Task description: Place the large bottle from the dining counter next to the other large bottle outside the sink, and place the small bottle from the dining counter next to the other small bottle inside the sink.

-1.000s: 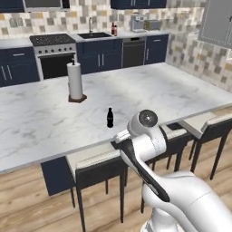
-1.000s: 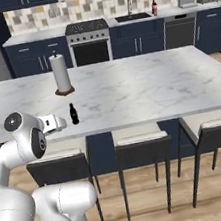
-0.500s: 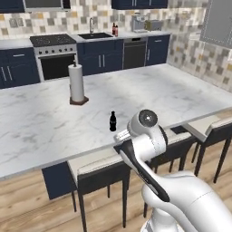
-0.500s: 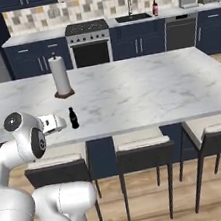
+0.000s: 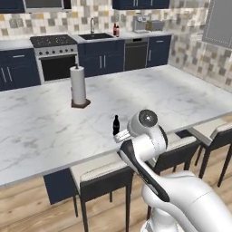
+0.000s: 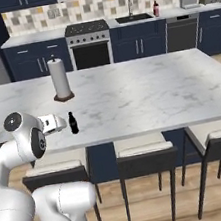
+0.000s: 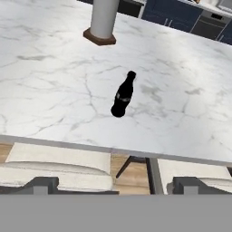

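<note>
There is one small black bottle [image 7: 123, 95] on the big table [image 5: 190, 99]. There is one paper towel roll [image 5: 78, 86]. Far back by the one sink [image 6: 135, 18] stands one red bottle [image 6: 156, 9]. Three stools [image 6: 141, 153] stand in a row. There is one stove [image 6: 89, 44].
</note>
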